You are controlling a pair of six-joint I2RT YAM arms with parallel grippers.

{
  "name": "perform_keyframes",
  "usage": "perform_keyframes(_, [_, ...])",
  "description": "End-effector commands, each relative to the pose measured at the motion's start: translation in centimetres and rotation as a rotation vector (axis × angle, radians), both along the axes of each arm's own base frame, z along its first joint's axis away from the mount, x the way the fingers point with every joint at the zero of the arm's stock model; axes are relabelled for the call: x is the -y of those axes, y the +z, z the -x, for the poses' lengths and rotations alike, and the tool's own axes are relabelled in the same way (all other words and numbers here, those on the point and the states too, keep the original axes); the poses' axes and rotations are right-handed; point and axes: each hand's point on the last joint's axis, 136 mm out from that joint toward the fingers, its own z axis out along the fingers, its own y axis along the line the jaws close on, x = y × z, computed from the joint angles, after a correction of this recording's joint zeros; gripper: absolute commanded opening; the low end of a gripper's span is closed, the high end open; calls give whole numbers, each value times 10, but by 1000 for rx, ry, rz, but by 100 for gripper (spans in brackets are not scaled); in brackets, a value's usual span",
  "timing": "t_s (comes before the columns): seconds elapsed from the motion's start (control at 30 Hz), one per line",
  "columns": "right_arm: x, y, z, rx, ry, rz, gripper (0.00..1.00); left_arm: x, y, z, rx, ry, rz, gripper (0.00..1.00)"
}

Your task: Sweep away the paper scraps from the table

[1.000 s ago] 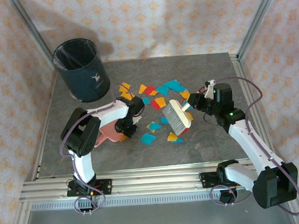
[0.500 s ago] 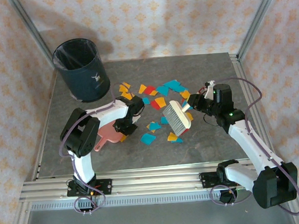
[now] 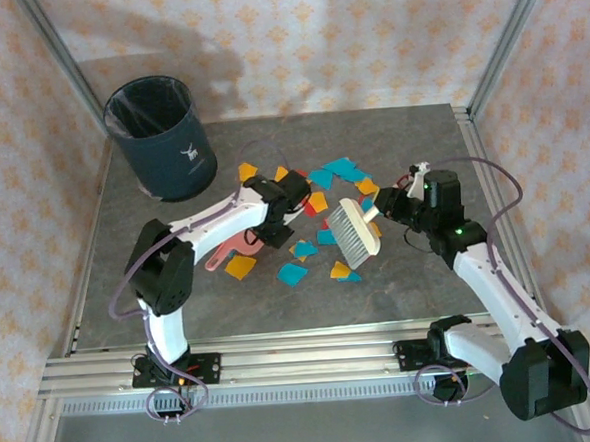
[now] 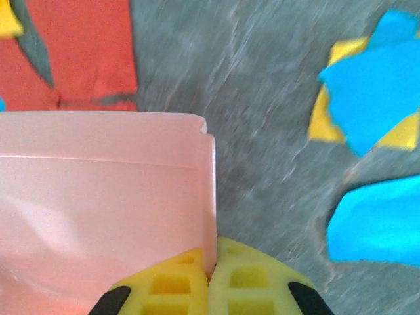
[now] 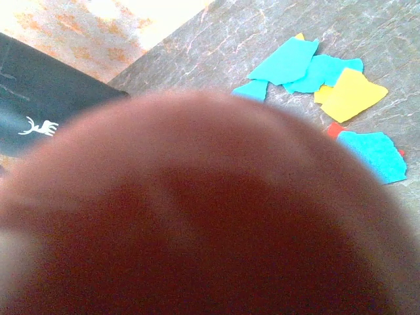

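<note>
Paper scraps (image 3: 292,272) in red, orange-yellow and teal lie spread over the middle of the dark grey table (image 3: 119,292). My left gripper (image 3: 275,227) is shut on the side wall of a pink dustpan (image 3: 232,250), which is held up over the left edge of the scraps. The left wrist view shows yellow fingers (image 4: 249,282) pinching the dustpan (image 4: 98,190), with a red scrap (image 4: 79,52) just ahead and teal scraps (image 4: 374,85) to the right. My right gripper (image 3: 382,208) is shut on a brush (image 3: 351,233), whose bristles hover over the scraps' right side. Its blurred handle (image 5: 197,216) hides the right jaws.
A dark blue bin (image 3: 160,139) with a liner stands at the table's back left corner. Silver rails (image 3: 283,360) edge the table, and patterned walls close it in. In the right wrist view the bin (image 5: 39,98) sits upper left, teal and yellow scraps (image 5: 289,62) beyond.
My left arm has carried the dustpan right and farther back, over the scraps, uncovering an orange scrap near its handle. The brush has shifted slightly.
</note>
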Motion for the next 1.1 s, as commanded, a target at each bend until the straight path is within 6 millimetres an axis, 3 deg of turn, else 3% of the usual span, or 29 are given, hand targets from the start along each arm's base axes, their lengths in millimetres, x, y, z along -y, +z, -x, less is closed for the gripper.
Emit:
perform_keyframes(0.0, [17, 8, 5, 28, -60, 46, 0, 11, -14, 0, -38, -62, -62, 2])
perform_keyframes(0.2, [40, 14, 17, 45, -124, 113, 0, 54, -21, -3, -60, -155, -18, 2])
perform_keyframes(0.53, [57, 11, 26, 15, -169, 220, 0, 84, -36, -7, -110, -197, 21, 5])
perform_keyframes(0.63, [57, 10, 26, 11, -171, 220, 0, 86, -38, -6, -114, -199, 30, 11])
perform_keyframes(0.77, [57, 11, 26, 15, -175, 215, 0, 85, -31, -5, -87, -195, 53, 31])
perform_keyframes(0.9, [57, 11, 26, 15, -176, 210, 0, 83, -13, -4, -42, -190, 106, 45])
perform_keyframes(1.07, [56, 9, 26, 10, -173, 202, 0, 74, 15, 1, 32, -134, 241, 52])
